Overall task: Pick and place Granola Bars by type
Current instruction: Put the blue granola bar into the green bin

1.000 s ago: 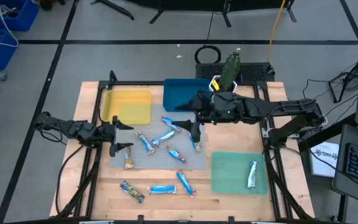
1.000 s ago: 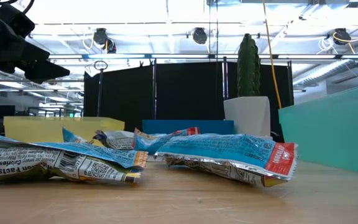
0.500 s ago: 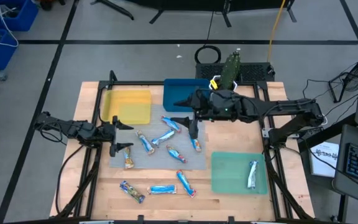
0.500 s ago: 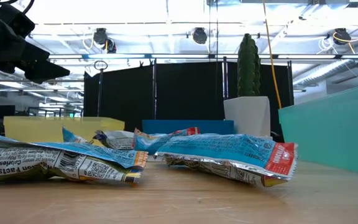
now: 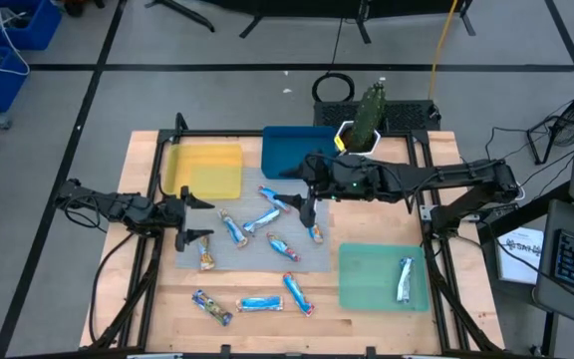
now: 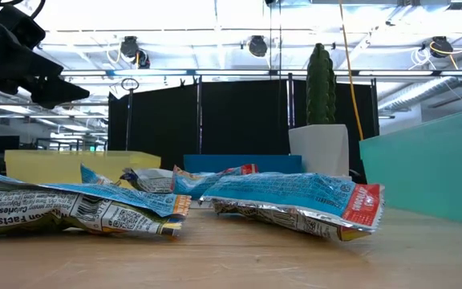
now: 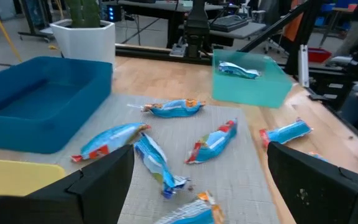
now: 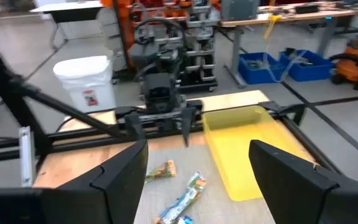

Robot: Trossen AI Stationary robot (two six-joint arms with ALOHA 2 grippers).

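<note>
Granola Bars [image 5: 269, 221] loose mid-table, both end effectors, left [image 5: 196, 219] and right [image 5: 304, 196], wide, empty.

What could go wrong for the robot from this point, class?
1. Bars on the grey mat lie close together, so the open right pincer may nudge a neighbour.
2. Shiny wrappers may slip from the fingers.
3. Only the green tray holds a bar; a type could land in the wrong tray.
</note>
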